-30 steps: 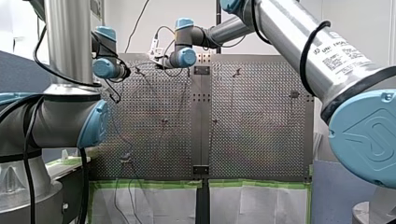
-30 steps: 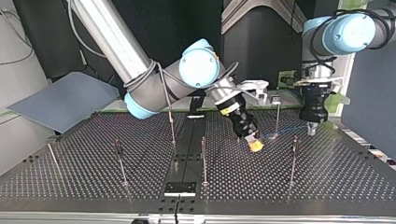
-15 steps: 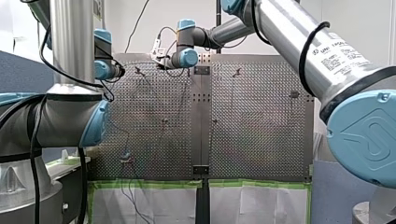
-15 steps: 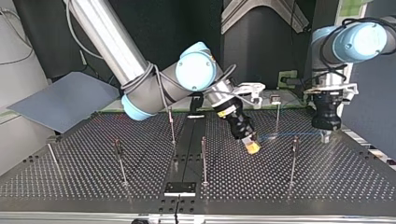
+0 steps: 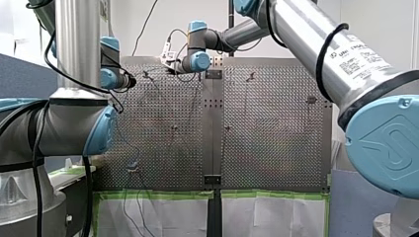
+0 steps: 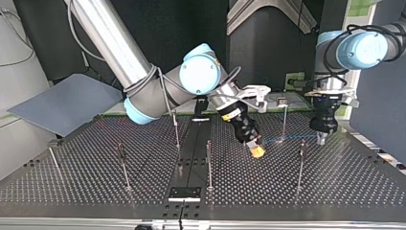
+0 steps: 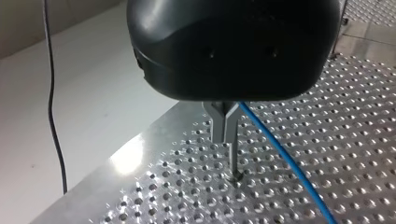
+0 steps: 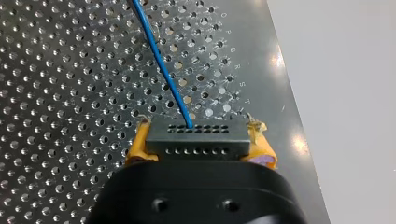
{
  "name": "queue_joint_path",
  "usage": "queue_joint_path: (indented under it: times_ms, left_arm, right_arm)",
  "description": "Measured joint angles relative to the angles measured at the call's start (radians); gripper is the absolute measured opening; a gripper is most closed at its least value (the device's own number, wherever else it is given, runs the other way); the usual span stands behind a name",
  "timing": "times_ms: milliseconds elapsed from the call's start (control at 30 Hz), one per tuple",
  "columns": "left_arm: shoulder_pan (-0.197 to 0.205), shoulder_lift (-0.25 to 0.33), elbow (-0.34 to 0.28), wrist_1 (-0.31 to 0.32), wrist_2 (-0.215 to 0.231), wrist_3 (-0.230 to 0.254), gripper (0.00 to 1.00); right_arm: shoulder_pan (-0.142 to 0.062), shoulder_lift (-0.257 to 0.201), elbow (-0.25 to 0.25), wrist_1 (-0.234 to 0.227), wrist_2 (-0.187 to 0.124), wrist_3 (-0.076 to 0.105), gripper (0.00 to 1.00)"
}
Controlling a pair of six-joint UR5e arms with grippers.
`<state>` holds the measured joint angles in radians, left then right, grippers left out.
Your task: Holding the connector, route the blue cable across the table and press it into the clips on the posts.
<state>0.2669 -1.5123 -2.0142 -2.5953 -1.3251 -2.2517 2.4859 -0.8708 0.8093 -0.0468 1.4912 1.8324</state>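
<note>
1. Left wrist view: one end of the blue cable (image 7: 280, 156) vanishes behind the black body of my left gripper (image 7: 226, 137); the picture's edge cuts off the other end.
2. Right wrist view: the connector (image 8: 196, 135) is partly hidden by my right gripper (image 8: 198, 144).
3. Front view: the far-left wrist joints hide one gripper, and the cable is too thin to trace.
4. Top view: the clips (image 6: 302, 145) on the posts (image 6: 299, 167) are too small to tell whether any holds cable.

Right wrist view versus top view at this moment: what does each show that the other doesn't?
Only the right wrist view: the black connector with its rows of holes, clamped in my right gripper, the blue cable entering it. Only the top view: the posts, both arms, my left gripper low over the table. Both: yellow pads, cable, perforated table.
</note>
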Motion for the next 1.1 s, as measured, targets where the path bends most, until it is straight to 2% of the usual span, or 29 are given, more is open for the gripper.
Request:
queue_joint_path:
  times_ms: [167,367,667,867,1100]
  left_arm:
    - [0.002,-0.008,0.000,0.011,0.004,0.015,0.02]
    - [0.007,-0.024,0.004,0.059,0.031,-0.011,0.02]
    - [0.012,-0.045,0.033,0.116,0.046,-0.055,0.02]
    - [0.014,-0.085,0.053,0.133,0.045,-0.060,0.02]
    - [0.013,-0.098,0.066,0.137,0.044,-0.061,0.02]
  right_arm:
    - [-0.001,0.002,0.002,0.000,0.003,0.001,0.00]
    - [-0.003,0.017,0.002,-0.001,0.004,-0.002,0.00]
    - [-0.008,0.024,-0.001,-0.005,0.006,-0.005,0.00]
    - [-0.016,0.024,-0.002,-0.005,0.006,-0.004,0.00]
    - [-0.029,0.024,-0.002,-0.006,0.019,-0.004,0.00]
